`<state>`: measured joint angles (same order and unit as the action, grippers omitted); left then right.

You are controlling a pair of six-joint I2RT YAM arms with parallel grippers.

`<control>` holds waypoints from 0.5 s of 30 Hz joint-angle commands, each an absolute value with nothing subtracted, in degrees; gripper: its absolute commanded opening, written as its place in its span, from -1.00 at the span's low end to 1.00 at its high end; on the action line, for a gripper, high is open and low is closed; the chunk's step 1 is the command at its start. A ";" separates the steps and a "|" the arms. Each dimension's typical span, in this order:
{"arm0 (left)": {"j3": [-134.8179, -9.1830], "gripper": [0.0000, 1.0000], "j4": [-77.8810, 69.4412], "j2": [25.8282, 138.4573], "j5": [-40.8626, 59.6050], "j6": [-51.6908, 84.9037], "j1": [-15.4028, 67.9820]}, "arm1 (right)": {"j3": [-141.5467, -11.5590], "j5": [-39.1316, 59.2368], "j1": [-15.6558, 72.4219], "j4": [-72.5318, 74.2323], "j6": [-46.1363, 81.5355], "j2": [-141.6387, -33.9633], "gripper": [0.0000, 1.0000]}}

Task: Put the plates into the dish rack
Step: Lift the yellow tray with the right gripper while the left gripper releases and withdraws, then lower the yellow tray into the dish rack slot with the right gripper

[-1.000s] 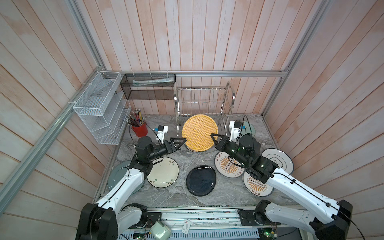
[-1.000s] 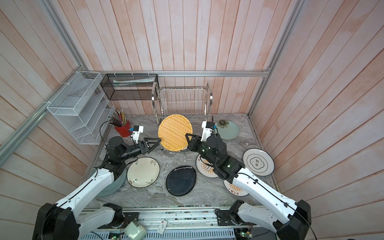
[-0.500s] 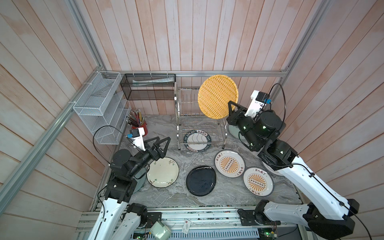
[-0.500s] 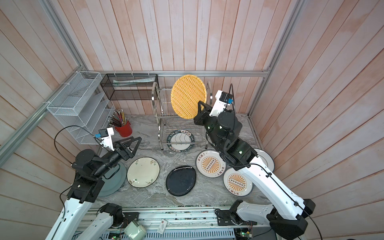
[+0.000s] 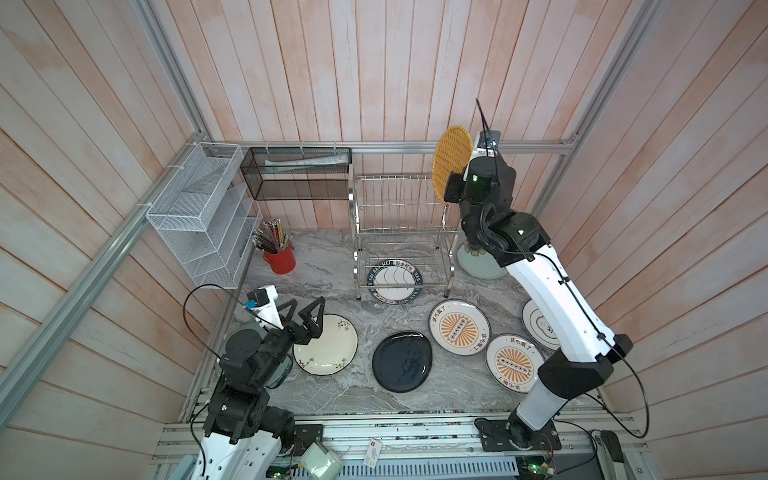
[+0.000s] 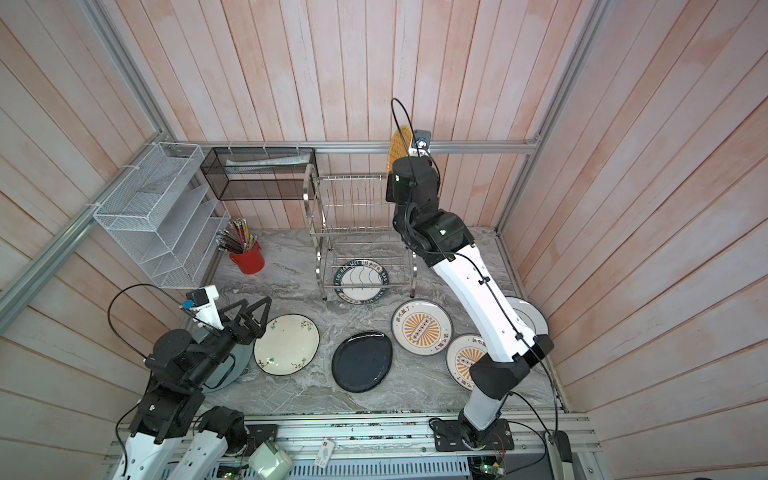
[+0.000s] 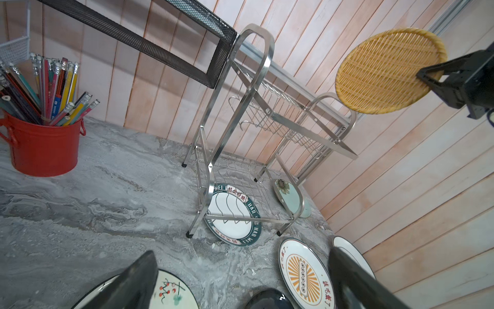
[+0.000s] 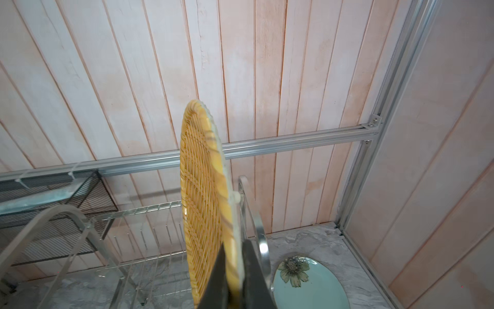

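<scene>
Plate [image 5: 452,160] turned edge-on, right pincer [image 7: 425,79] shifted right, above dish rack [image 5: 399,178]

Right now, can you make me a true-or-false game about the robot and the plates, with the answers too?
1. The right end effector grips the yellow woven plate on edge, higher than the dish rack. True.
2. The left end effector is shut on the cream floral plate. False: it is open and holds nothing.
3. The red bucket holds pencils. True.
4. The black plate stands in the rack. False: it lies flat on the table.
</scene>
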<state>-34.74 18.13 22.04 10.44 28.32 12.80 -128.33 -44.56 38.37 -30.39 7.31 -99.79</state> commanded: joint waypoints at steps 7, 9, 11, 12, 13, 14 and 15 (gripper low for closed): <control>-33.27 1.00 21.77 18.65 10.87 26.08 13.60 | -141.12 -46.67 35.01 -40.95 1.72 -108.95 -1.00; -33.14 1.00 21.53 18.36 11.31 25.98 13.50 | -140.48 -46.52 34.11 -40.87 1.97 -109.54 -1.00; -33.15 1.00 21.40 17.99 11.50 25.91 13.51 | -139.98 -45.29 33.16 -40.89 2.89 -110.06 -1.00; -32.96 1.00 21.23 17.92 11.43 25.87 13.53 | -139.51 -45.53 33.08 -40.54 2.85 -110.25 -1.00; -32.86 1.00 20.99 17.84 11.67 25.91 13.51 | -139.00 -45.92 33.06 -40.07 2.64 -110.45 -1.00; -32.78 1.00 20.92 17.90 11.77 25.77 13.53 | -138.53 -46.33 33.08 -39.80 2.51 -110.76 -1.00; -32.76 1.00 20.91 17.93 11.84 25.80 13.53 | -138.36 -46.38 33.05 -39.69 2.45 -110.98 -1.00</control>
<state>-33.58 21.23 18.39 10.68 27.07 13.30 -138.67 -45.15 33.08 -41.36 2.87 -110.37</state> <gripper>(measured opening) 0.999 0.091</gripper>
